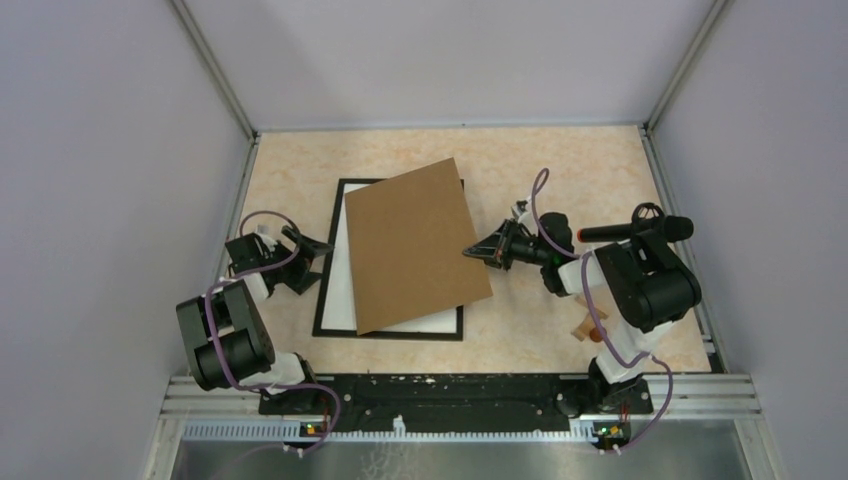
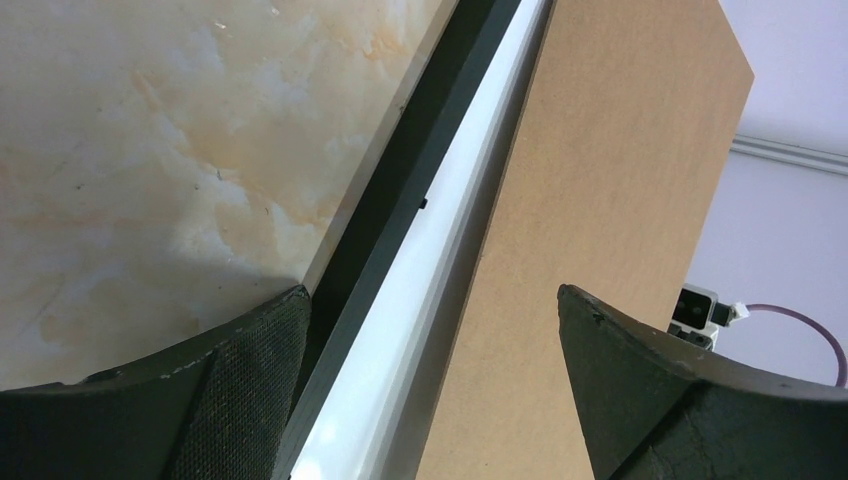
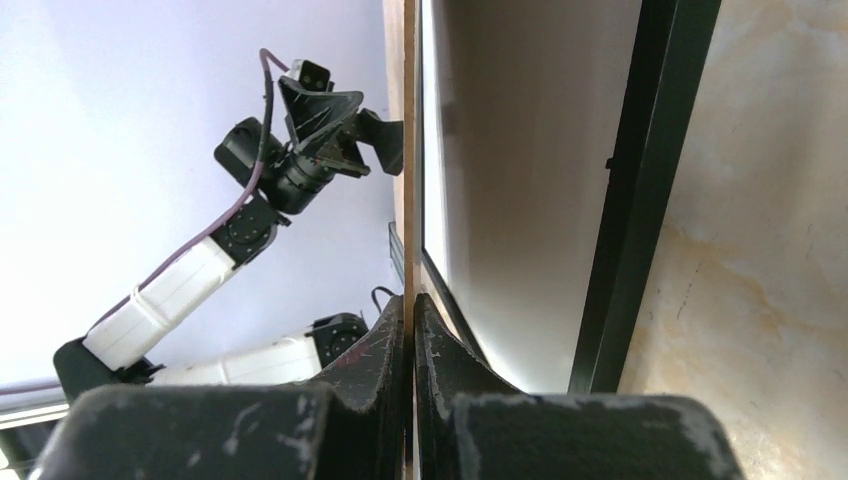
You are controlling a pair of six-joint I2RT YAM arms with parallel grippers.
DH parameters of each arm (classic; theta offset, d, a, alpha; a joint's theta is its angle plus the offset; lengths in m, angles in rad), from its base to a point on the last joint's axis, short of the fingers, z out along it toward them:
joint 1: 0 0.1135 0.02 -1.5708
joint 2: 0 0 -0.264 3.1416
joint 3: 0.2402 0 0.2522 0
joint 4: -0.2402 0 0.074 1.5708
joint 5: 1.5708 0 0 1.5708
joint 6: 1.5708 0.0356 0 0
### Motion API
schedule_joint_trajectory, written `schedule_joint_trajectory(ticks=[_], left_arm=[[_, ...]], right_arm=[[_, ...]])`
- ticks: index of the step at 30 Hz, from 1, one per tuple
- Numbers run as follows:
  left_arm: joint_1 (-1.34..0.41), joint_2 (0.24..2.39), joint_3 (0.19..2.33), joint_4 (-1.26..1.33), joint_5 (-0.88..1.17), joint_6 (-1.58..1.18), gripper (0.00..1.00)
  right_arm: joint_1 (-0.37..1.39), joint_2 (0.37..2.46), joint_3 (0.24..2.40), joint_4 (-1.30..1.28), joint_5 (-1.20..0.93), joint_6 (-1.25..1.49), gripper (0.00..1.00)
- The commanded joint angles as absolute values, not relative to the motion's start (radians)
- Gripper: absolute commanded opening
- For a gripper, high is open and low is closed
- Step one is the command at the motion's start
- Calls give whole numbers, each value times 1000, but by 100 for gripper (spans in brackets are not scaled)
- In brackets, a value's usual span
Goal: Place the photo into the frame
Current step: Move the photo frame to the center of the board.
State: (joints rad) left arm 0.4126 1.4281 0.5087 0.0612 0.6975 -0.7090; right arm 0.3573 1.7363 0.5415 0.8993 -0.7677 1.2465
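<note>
Frame: large rectangular frame (image 1: 390, 333) with a thin black border and white inside, flat mid-counter.
Board: thin brown matte board (image 1: 415, 245), skewed over the frame, right edge raised.
Room: plain pale walls (image 1: 100, 150); smooth marbled beige counter (image 1: 560, 160).
Right arm: right fingers (image 3: 370, 400) clenched on the board's right edge.
Left arm: left fingers (image 2: 250, 380) released, with textured black pads, by the frame's left border.

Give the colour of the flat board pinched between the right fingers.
The board is plain brown, unpatterned; clearest in the top external view.
</note>
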Motion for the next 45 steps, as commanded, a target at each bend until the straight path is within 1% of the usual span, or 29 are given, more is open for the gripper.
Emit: schedule_joint_trajectory(ticks=[1, 3, 7, 13, 17, 22, 25, 32, 37, 40, 45], left_arm=[[413, 1478, 471, -47, 652, -682, 99], [413, 1473, 470, -52, 652, -680, 99], [414, 1461, 468, -59, 658, -679, 99], [417, 1458, 464, -59, 660, -678, 99], [420, 1470, 452, -44, 681, -686, 99], [423, 1466, 437, -31, 689, -694, 99], [424, 1455, 422, -23, 694, -701, 99], [426, 1458, 416, -28, 705, -698, 99], [430, 1466, 416, -26, 718, -701, 99], [431, 1462, 413, -28, 720, -698, 99], [431, 1457, 404, -25, 731, -714, 99]], right_arm=[[346, 1694, 530, 1037, -771, 1300, 0], [339, 1688, 516, 1041, -747, 1293, 0], [363, 1671, 542, 943, -708, 1209, 0], [359, 1617, 519, 897, -655, 1168, 0], [372, 1627, 524, 913, -594, 1167, 0], [450, 1697, 568, 975, -556, 1209, 0], [441, 1696, 547, 1016, -517, 1242, 0], [415, 1611, 493, 981, -470, 1218, 0], [390, 1614, 472, 995, -477, 1217, 0], [401, 1654, 486, 1037, -487, 1235, 0], [424, 1681, 468, 1116, -419, 1269, 0]])
